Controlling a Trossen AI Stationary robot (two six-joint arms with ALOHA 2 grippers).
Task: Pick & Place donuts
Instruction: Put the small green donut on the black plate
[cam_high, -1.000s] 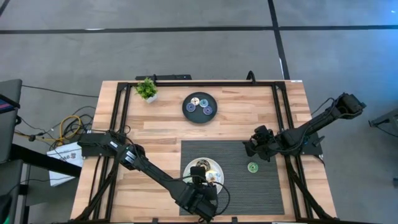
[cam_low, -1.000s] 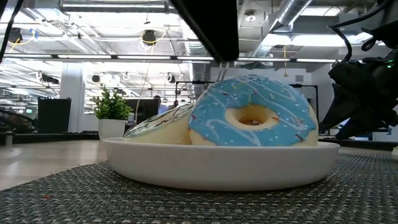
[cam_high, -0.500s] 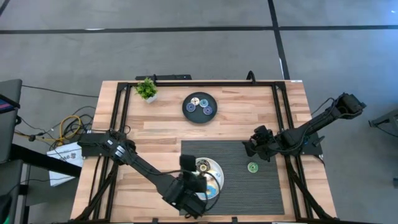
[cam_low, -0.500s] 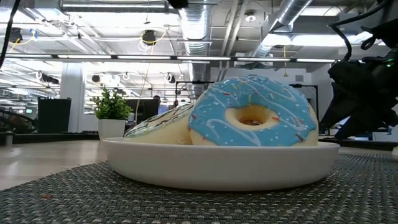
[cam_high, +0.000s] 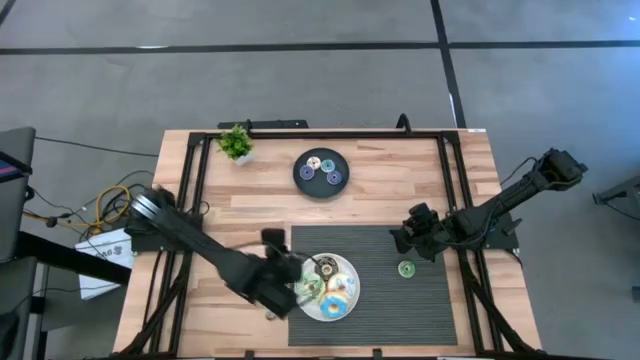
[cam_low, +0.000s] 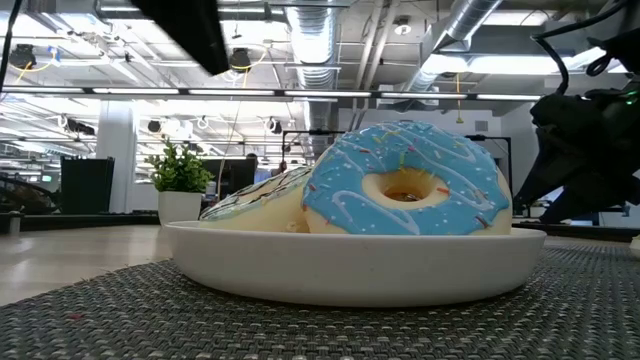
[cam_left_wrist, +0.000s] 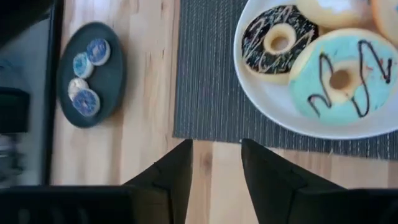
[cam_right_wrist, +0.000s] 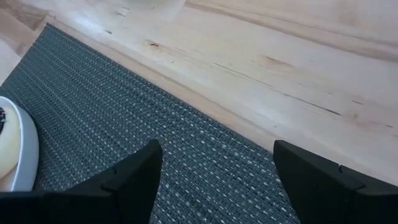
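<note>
Since the blue-iced toy ring donut (cam_low: 405, 180) looks rigid, light and glossy, grip across its rim — left gripper (cam_left_wrist: 214, 163) parted and empty, right gripper (cam_right_wrist: 214, 165) spread wide.

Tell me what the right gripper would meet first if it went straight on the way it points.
Most likely the dark woven mat: the right gripper angles down at bare weave, with the white plate off to one side. Nothing else shows in that line, though depth is unclear.
</note>
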